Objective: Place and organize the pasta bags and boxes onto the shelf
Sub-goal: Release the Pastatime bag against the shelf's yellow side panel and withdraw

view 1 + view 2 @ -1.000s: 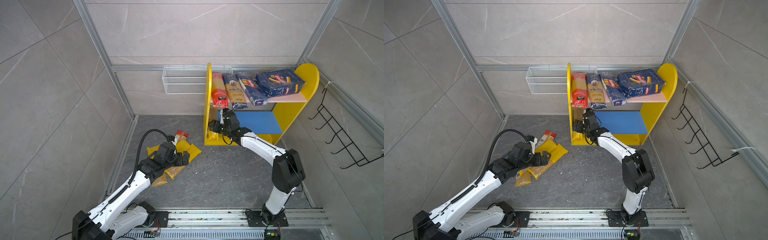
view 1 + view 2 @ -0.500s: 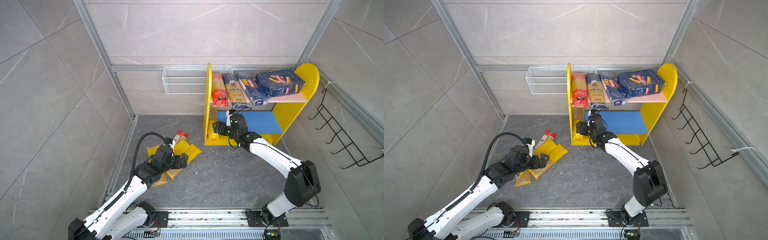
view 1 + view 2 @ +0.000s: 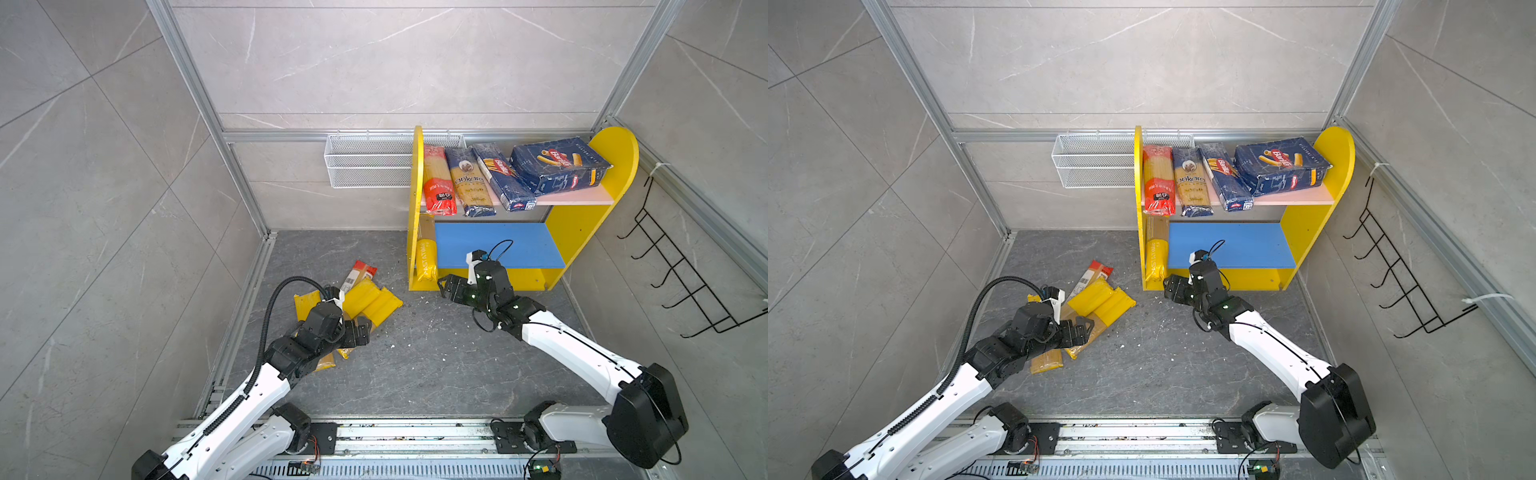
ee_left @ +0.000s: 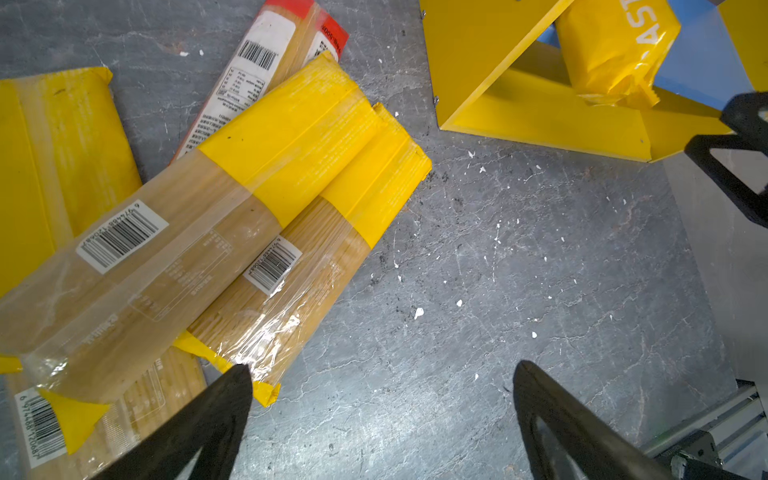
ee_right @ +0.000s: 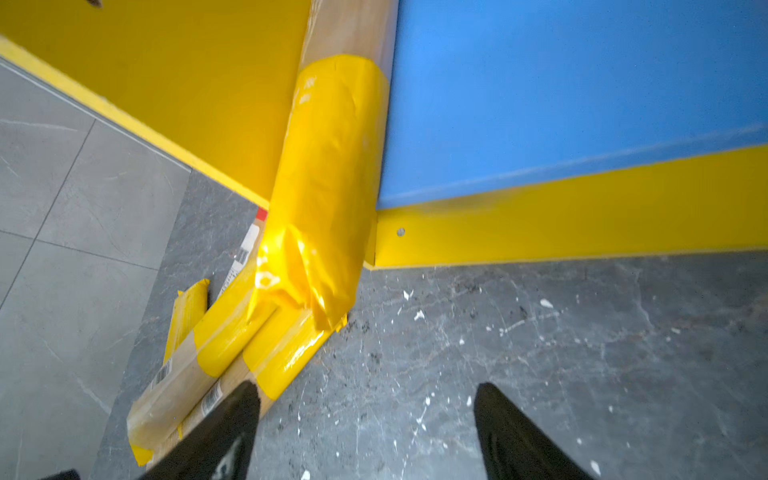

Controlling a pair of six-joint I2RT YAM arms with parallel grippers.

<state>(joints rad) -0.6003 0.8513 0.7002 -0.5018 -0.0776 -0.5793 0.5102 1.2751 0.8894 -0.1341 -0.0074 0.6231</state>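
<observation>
The shelf [image 3: 582, 232] holds a red-ended bag [image 3: 438, 183], the dark blue ankara bag [image 3: 469, 183] and both pasta boxes, narrow [image 3: 503, 176] and wide [image 3: 559, 166], on its pink board. A yellow PASTATIME bag [image 3: 427, 259] [image 5: 328, 187] lies at the left end of the blue board [image 3: 498, 245]. My right gripper [image 3: 446, 286] [image 5: 368, 387] hangs open and empty over the floor just in front of it. Three yellow bags [image 3: 374, 301] [image 4: 291, 137] and a red-ended bag [image 3: 359, 274] are piled on the floor. My left gripper [image 3: 361, 330] [image 4: 382, 368] is open at the pile's near end, one finger by a bag's corner.
A white wire basket [image 3: 370, 166] hangs on the back wall left of the shelf. A black wire hook rack [image 3: 685, 282] is on the right wall. White crumbs dot the grey floor [image 3: 415, 365] between the arms. A metal rail [image 3: 415, 436] runs along the front.
My right gripper has drawn back out of the lower shelf to the floor in front, leaving the yellow bag on the blue board. The left gripper shifted slightly over the pile.
</observation>
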